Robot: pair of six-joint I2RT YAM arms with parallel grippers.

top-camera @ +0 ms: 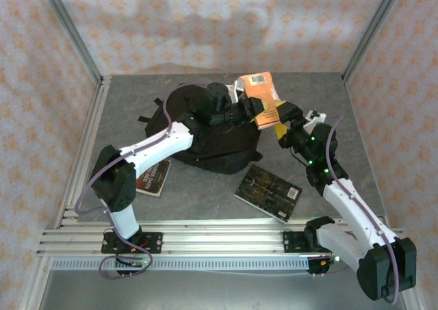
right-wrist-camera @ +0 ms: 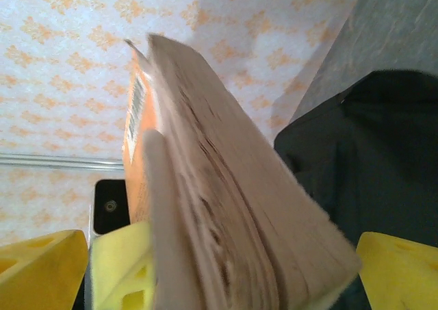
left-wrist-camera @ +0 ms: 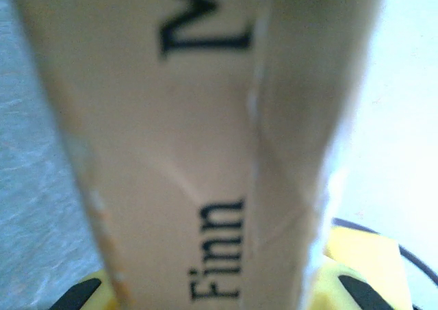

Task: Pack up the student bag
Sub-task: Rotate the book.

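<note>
While the left gripper (top-camera: 256,111) clamps an orange book (top-camera: 260,87) by the student bag (top-camera: 212,146) and the right gripper (top-camera: 279,118) gapes empty, a black book (top-camera: 268,192) and, it seems, a second book (top-camera: 152,176) lie unpacked.

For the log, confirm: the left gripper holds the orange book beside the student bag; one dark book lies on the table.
Two dark books lie on the table, not one: the top view shows both. The left gripper holds the orange book beside the student bag.
</note>
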